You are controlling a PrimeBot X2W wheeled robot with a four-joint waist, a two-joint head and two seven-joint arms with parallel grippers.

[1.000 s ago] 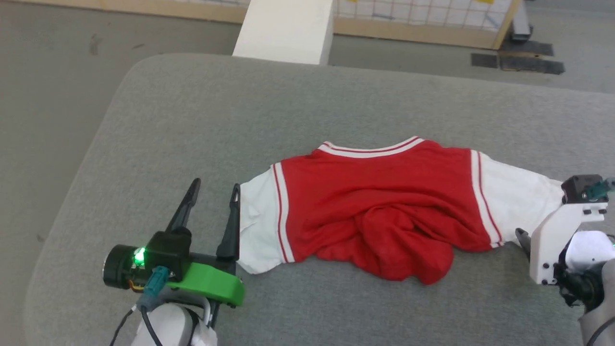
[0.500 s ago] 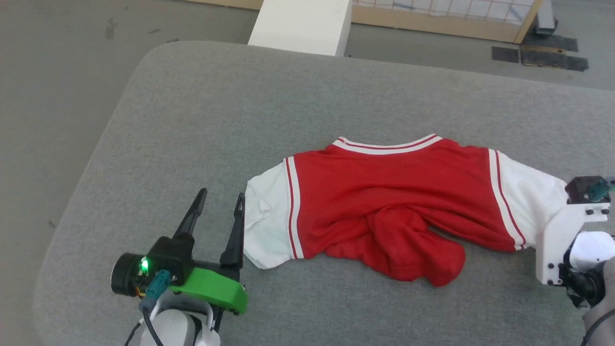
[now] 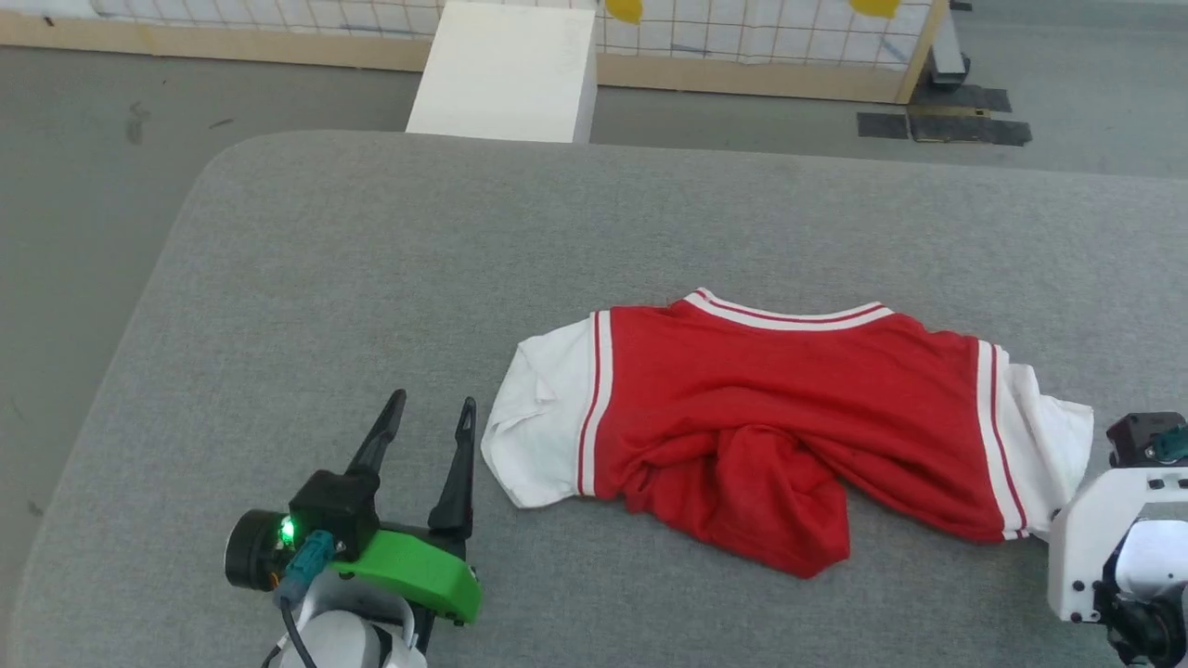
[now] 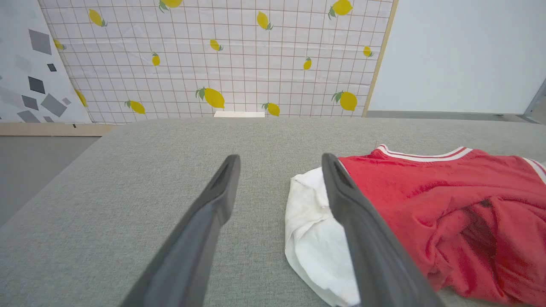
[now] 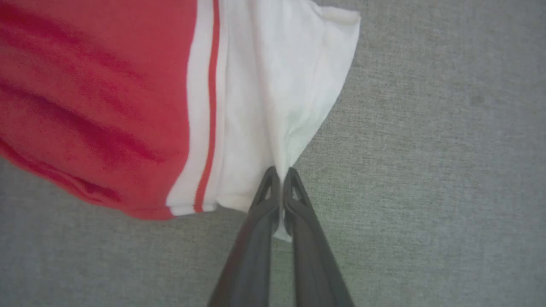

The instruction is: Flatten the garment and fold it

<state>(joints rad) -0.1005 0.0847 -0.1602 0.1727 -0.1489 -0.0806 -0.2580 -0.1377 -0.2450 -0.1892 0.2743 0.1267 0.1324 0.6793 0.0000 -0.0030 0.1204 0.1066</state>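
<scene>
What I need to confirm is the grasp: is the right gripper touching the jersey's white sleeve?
Touching. The right wrist view shows the right gripper shut on the edge of the white sleeve of the red jersey T-shirt, with white fabric pinched between its fingers.

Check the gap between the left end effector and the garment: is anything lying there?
Nothing. The head view shows a narrow strip of bare grey padded surface between the open left end effector and the garment.

we see bare grey tabletop (image 3: 371,260) left of and beyond garment (image 3: 789,408), 1 white block (image 3: 506,74) past our far edge
</scene>
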